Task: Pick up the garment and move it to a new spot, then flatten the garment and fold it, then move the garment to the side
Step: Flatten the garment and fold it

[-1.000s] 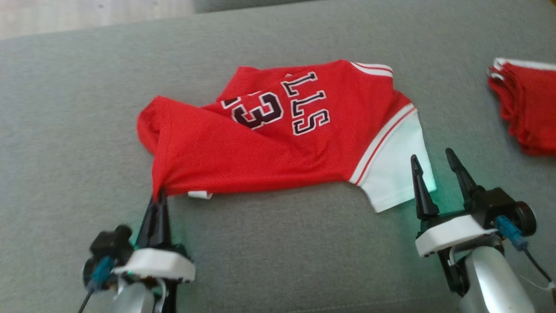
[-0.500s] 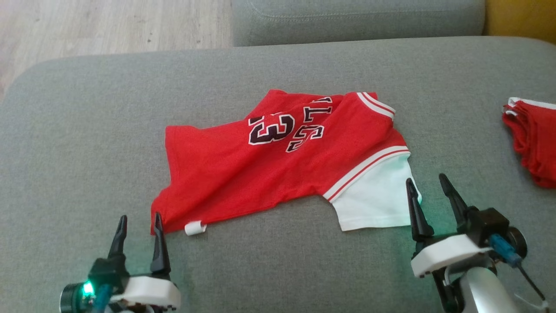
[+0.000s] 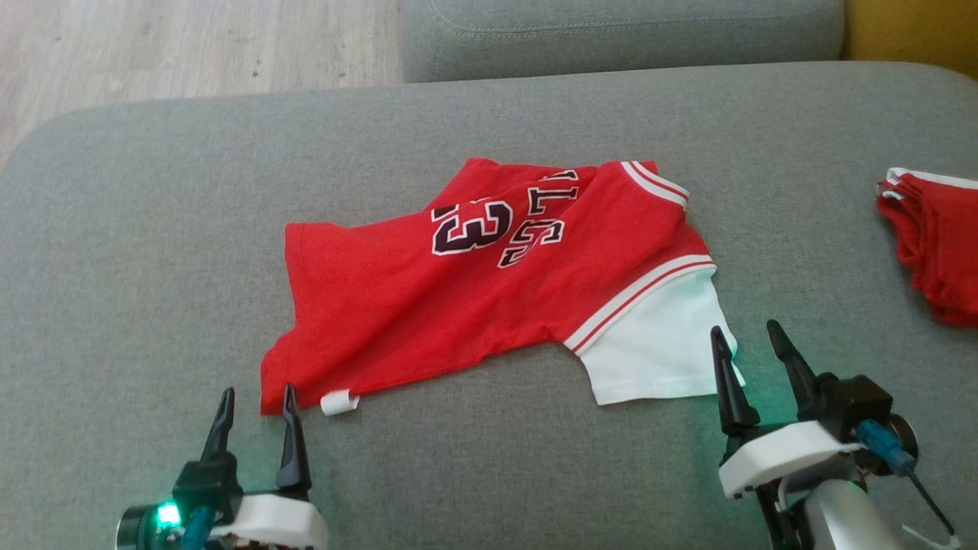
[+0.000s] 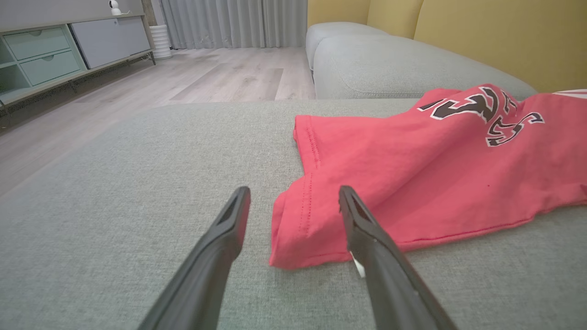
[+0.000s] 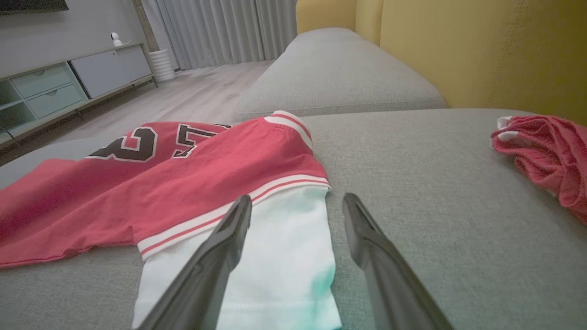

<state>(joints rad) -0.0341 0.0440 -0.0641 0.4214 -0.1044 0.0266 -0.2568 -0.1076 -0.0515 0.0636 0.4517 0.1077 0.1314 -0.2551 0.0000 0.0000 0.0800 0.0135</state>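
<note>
The garment [image 3: 458,305], a red jersey with black white-outlined letters and number, lies rumpled on the grey sofa cushion [image 3: 153,229]. Its white sleeve [image 3: 657,344] with striped trim points to the near right, and a small white tag [image 3: 340,401] sticks out at the near left hem. My left gripper [image 3: 258,393] stands open just short of the near left corner, holding nothing; in the left wrist view the garment [image 4: 412,174] has that corner lying between the open left gripper [image 4: 293,190] fingers. My right gripper [image 3: 743,332] is open beside the sleeve; the right wrist view has the sleeve [image 5: 275,256] under the open right gripper [image 5: 297,199].
A second red garment pile [image 3: 932,244] lies at the cushion's right edge, also in the right wrist view as a red heap [image 5: 545,151]. Another grey cushion [image 3: 611,30] adjoins the far side, with a yellow backrest [image 5: 458,46] to the right. Wooden floor [image 3: 153,46] lies beyond the far left edge.
My left gripper went from shut on the garment's lifted near left corner to open; the corner dropped flat onto the cushion. The camera also shifted. The right gripper stayed open.
</note>
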